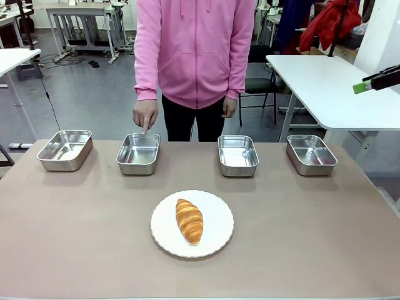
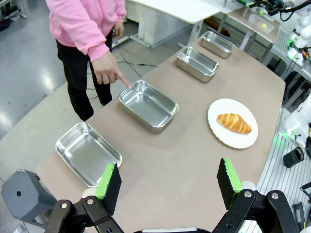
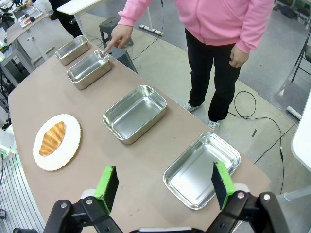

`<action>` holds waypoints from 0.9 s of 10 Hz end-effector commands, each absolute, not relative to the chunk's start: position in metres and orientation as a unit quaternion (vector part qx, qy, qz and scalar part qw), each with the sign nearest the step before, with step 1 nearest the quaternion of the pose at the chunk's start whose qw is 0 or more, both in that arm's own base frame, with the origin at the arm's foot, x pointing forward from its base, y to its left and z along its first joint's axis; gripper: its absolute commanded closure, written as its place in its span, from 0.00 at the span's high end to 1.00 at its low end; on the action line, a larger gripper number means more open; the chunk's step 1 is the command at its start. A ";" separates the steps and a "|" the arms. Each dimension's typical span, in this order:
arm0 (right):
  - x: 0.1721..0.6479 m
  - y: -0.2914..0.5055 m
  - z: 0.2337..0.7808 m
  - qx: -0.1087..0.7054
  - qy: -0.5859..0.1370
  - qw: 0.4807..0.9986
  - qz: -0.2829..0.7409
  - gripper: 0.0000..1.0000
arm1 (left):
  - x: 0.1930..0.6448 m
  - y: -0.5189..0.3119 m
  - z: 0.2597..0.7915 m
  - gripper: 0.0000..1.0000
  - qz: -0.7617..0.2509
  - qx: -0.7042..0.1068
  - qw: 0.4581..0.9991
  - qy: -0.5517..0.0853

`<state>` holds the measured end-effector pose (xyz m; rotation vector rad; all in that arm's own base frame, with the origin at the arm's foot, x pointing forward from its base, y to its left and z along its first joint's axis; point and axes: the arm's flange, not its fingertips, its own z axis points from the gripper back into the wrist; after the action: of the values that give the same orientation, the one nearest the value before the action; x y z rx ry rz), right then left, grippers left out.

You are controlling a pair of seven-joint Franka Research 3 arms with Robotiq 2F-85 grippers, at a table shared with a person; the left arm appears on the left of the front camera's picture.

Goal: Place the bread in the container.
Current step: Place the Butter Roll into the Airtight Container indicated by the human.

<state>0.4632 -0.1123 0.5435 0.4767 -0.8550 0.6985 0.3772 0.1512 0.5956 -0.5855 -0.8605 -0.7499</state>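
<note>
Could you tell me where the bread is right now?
In the front view, the bread lies on the plate, mid-table, nearer the robot than the pans.

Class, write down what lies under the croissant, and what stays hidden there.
The croissant lies on a round white plate. The part of the plate beneath it is covered, so unseen.

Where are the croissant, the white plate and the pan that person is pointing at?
croissant [image 1: 189,220]: front view, middle of its back.
white plate [image 1: 220,226]: front view, bare right part.
pointed-at pan [image 1: 138,154]: front view, bare floor.
</note>
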 end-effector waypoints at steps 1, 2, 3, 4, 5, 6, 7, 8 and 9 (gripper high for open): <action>0.463 -0.111 0.543 0.225 -0.403 0.824 0.330 1.00 | 0.377 0.150 0.597 1.00 -0.351 -0.273 0.800 -0.404; 0.463 -0.111 0.543 0.225 -0.403 0.824 0.330 1.00 | 0.377 0.150 0.597 1.00 -0.351 -0.273 0.800 -0.404; 0.463 -0.111 0.543 0.225 -0.403 0.824 0.330 1.00 | 0.377 0.150 0.597 1.00 -0.351 -0.273 0.800 -0.404; 0.463 -0.111 0.543 0.225 -0.403 0.824 0.330 1.00 | 0.377 0.150 0.597 1.00 -0.351 -0.273 0.800 -0.404; 0.463 -0.111 0.543 0.225 -0.403 0.824 0.330 1.00 | 0.377 0.150 0.597 1.00 -0.351 -0.273 0.800 -0.404; 0.463 -0.111 0.543 0.225 -0.403 0.824 0.330 1.00 | 0.377 0.150 0.597 1.00 -0.351 -0.273 0.800 -0.404; 0.463 -0.111 0.543 0.225 -0.403 0.824 0.330 1.00 | 0.377 0.150 0.597 1.00 -0.351 -0.273 0.800 -0.404; 0.463 -0.111 0.543 0.225 -0.403 0.824 0.330 1.00 | 0.377 0.150 0.597 1.00 -0.351 -0.273 0.800 -0.404; 0.463 -0.111 0.543 0.225 -0.403 0.824 0.330 1.00 | 0.377 0.150 0.597 1.00 -0.351 -0.273 0.800 -0.404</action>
<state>0.4632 -0.1123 0.5435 0.4767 -0.8550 0.6984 0.3772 0.1512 0.5956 -0.5855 -0.8605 -0.7499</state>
